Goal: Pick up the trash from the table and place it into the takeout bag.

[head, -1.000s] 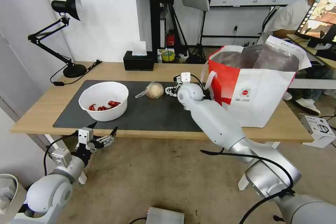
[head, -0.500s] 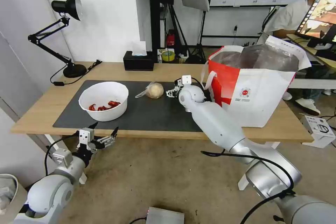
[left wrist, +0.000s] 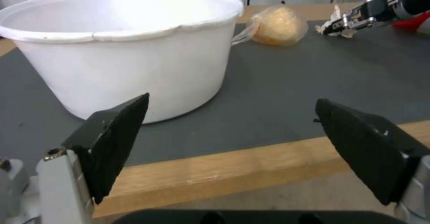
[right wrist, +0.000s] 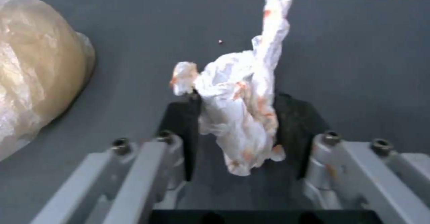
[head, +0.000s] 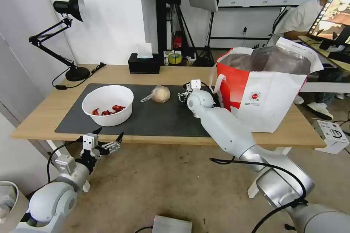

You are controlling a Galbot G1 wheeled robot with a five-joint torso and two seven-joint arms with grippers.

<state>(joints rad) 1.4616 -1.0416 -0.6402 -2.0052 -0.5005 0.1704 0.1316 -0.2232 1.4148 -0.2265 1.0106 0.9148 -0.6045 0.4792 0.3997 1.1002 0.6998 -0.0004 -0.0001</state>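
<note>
My right gripper (head: 183, 96) (right wrist: 237, 116) is closing on a crumpled white tissue (right wrist: 242, 93) with orange stains, lying on the dark grey mat (head: 160, 118). It lies between the tan ball wrapped in clear plastic (head: 161, 94) (right wrist: 36, 66) and the white and red takeout bag (head: 266, 87). The white bowl (head: 107, 103) (left wrist: 121, 49) with red scraps sits on the mat's left part. My left gripper (head: 108, 142) (left wrist: 237, 140) stands open and holds nothing, just in front of the table's (head: 182, 73) front edge, facing the bowl. The left wrist view also shows the ball (left wrist: 278, 26) and the right gripper (left wrist: 342, 24) farther off.
A black tissue box (head: 144, 63) stands at the table's back edge and a black desk lamp (head: 69, 36) at the back left corner. The bag takes up the table's right end. A white box (head: 331, 133) lies on the floor at the right.
My right gripper has come down to the mat and begun to close on the tissue. The left arm has barely moved.
</note>
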